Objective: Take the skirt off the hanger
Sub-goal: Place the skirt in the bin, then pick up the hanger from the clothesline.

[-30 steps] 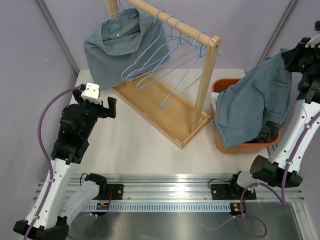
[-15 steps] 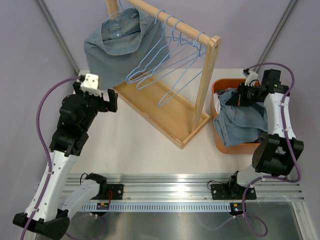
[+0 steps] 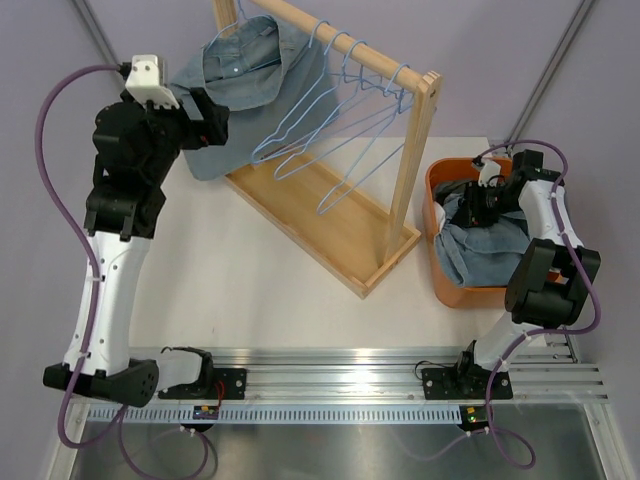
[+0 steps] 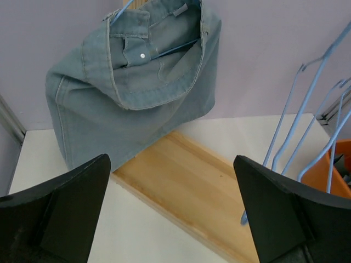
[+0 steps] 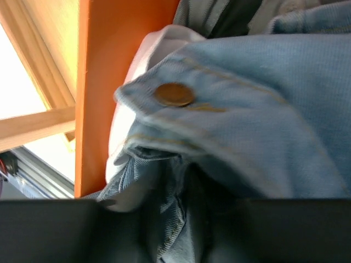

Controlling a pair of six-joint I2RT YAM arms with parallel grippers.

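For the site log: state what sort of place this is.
Probably a robot test bench staged for laundry work, not a home: a denim skirt hangs on a wooden rack, an orange bin holds more denim clothes, and a metal rail runs along the table's near edge.

Near side of the light wooden clothes rack [image 3: 411,170] is open white tabletop [image 3: 250,290]; thin blue wire hangers [image 3: 330,120] clutter under its rail.

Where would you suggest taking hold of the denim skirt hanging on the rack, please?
Probably the front waistband edge of the skirt, approached from the near side by the open left tool. That rim sags forward as a free lip, seemingly clear of the blue hanger wire inside.
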